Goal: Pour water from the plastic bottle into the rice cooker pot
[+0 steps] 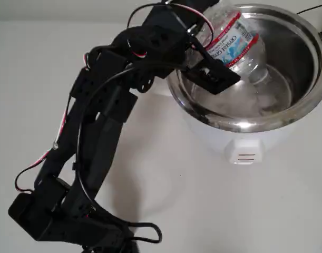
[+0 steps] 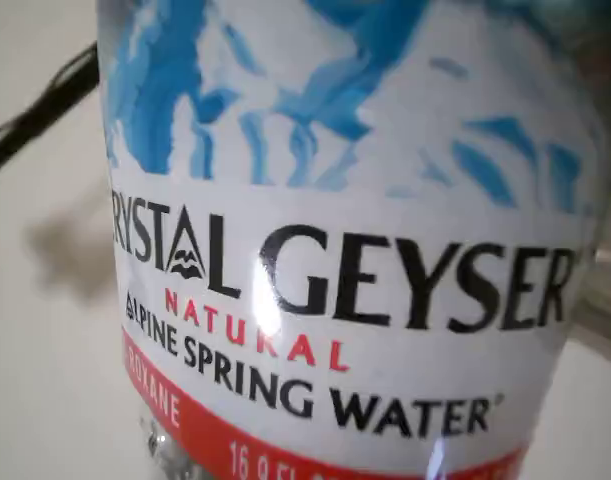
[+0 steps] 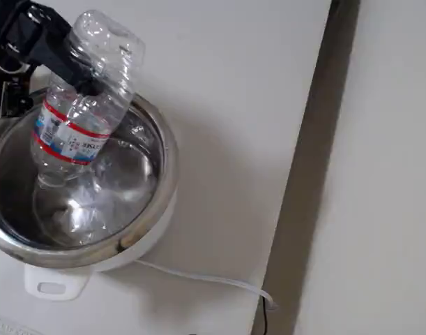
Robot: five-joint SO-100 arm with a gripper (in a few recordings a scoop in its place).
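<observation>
Fingers of the black gripper [image 1: 216, 52] are clamped on the plastic bottle [image 1: 235, 45], closed only as far as its body allows, pinching it around the upper part above the label in the overhead view. In the fixed view the gripper [image 3: 77, 66] grips the clear ribbed section of the bottle [image 3: 80, 118], which is tipped with its base up toward one o'clock and its neck down toward seven o'clock, inside the rice cooker pot [image 3: 157, 202]. From overhead, the mouth end dips below the pot's rim [image 1: 203, 113], over the shiny bottom, near the pot's middle. The wrist view sees the label [image 2: 335, 290] close up, with blue mountains and a red band.
</observation>
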